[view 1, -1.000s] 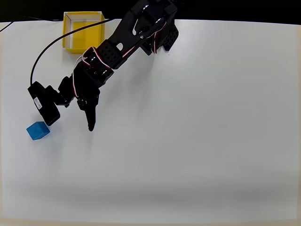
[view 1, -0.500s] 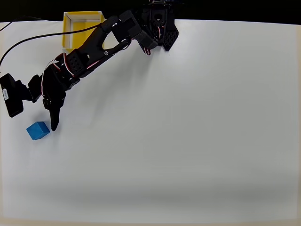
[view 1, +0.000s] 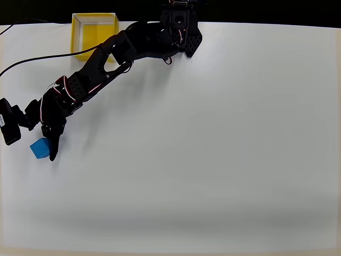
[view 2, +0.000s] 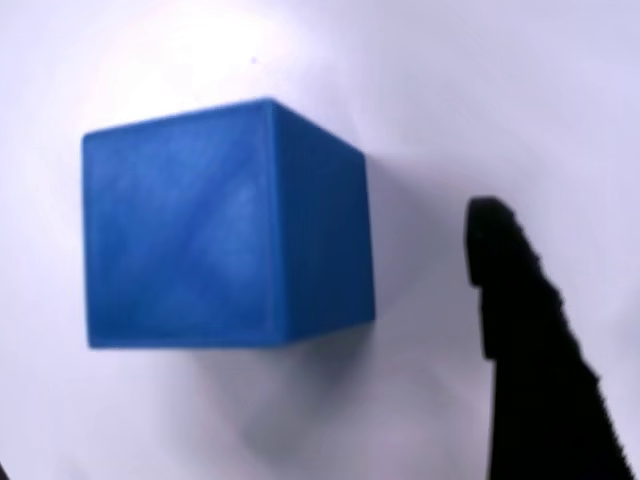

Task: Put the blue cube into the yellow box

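The blue cube (view 1: 38,148) lies on the white tabletop (view 1: 213,149) near the left edge of the overhead view, well apart from the yellow box (view 1: 96,33). The box stands at the top edge of the tabletop, left of the arm's base, and its open top shows a yellow floor with thin white walls. A black cable (view 1: 37,56) runs from the left edge toward the box.

The black arm (view 1: 106,53) reaches from its base at the top down to the left, across the front of the box. The gripper (view 1: 45,144) is low over the cube. One dark finger (view 1: 53,151) points down just beside the right side of the cube; the overhead view does not show if it touches.

In the wrist view the cube (view 2: 220,240) is large and close, and a black fingertip (view 2: 520,320) stands to its right with a clear strip of tabletop between them. The gripper is spread and pinches nothing.
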